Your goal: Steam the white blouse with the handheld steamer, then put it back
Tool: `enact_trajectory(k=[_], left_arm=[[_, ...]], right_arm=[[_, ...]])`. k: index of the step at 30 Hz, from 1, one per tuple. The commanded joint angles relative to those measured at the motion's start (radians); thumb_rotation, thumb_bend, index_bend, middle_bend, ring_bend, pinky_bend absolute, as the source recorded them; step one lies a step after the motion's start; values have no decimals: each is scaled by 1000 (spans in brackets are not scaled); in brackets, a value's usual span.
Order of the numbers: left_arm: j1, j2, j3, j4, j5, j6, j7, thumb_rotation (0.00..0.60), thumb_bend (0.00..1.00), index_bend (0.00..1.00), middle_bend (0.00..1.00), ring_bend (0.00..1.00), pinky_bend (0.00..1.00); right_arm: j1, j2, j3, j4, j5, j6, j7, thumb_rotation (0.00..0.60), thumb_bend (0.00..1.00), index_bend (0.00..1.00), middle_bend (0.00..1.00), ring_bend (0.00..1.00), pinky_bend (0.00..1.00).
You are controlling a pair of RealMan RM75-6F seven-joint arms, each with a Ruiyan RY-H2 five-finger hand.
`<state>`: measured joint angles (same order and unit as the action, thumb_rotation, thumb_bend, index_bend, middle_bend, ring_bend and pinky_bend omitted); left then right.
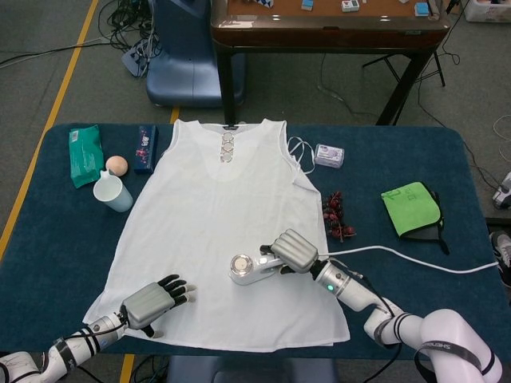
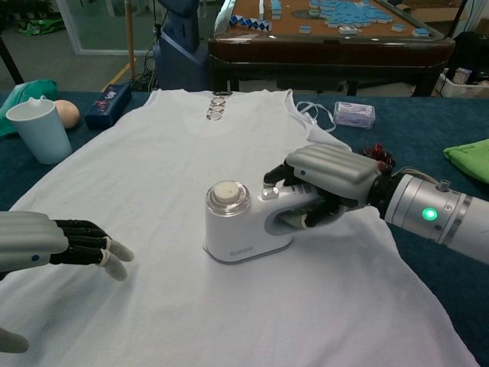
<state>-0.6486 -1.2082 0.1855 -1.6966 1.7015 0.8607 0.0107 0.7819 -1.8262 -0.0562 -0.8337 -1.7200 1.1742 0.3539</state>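
A white sleeveless blouse (image 1: 215,215) (image 2: 176,153) lies flat on the dark blue table (image 1: 415,159), neckline at the far side. The white handheld steamer (image 1: 246,268) (image 2: 238,229) sits flat on the blouse's lower right part. My right hand (image 1: 295,250) (image 2: 330,183) grips its handle from the right. A white cord (image 1: 415,257) trails from it to the right. My left hand (image 1: 150,302) (image 2: 46,243) rests palm down on the blouse's lower left hem, fingers stretched out and holding nothing.
A white cup (image 1: 112,191) (image 2: 38,130), a peach-coloured ball (image 1: 116,165), a green packet (image 1: 83,153) and a dark blue box (image 1: 144,147) stand at the left. Dark grapes (image 1: 335,217), a small tissue pack (image 1: 329,155) and a green cloth (image 1: 413,207) lie at the right.
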Motion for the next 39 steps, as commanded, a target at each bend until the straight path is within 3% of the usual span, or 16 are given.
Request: enact_trajectory(k=[1, 14, 27, 32, 39], left_arm=[[0, 1, 1, -1, 0, 1, 2, 600, 130, 148, 78, 62, 0], [5, 11, 3, -17, -8, 9, 19, 600, 129, 148, 78, 62, 0], [5, 10, 5, -19, -8, 8, 26, 600, 129, 148, 78, 62, 0], [5, 10, 6, -20, -8, 8, 27, 600, 129, 148, 78, 62, 0], [7, 15, 8, -22, -9, 12, 27, 600, 129, 148, 78, 62, 0]], right_arm=[[-7, 0, 4, 11, 8, 3, 2, 600, 679, 790, 897, 916, 811], [-14, -27, -38, 5, -38, 31, 45, 600, 679, 791, 897, 916, 811], [-31, 23, -101, -116, -102, 67, 26, 600, 680, 792, 900, 919, 811], [-28, 27, -95, -118, -104, 63, 6, 600, 679, 792, 900, 919, 811], [-24, -2, -68, -42, -84, 49, -1, 600, 679, 792, 900, 919, 811]])
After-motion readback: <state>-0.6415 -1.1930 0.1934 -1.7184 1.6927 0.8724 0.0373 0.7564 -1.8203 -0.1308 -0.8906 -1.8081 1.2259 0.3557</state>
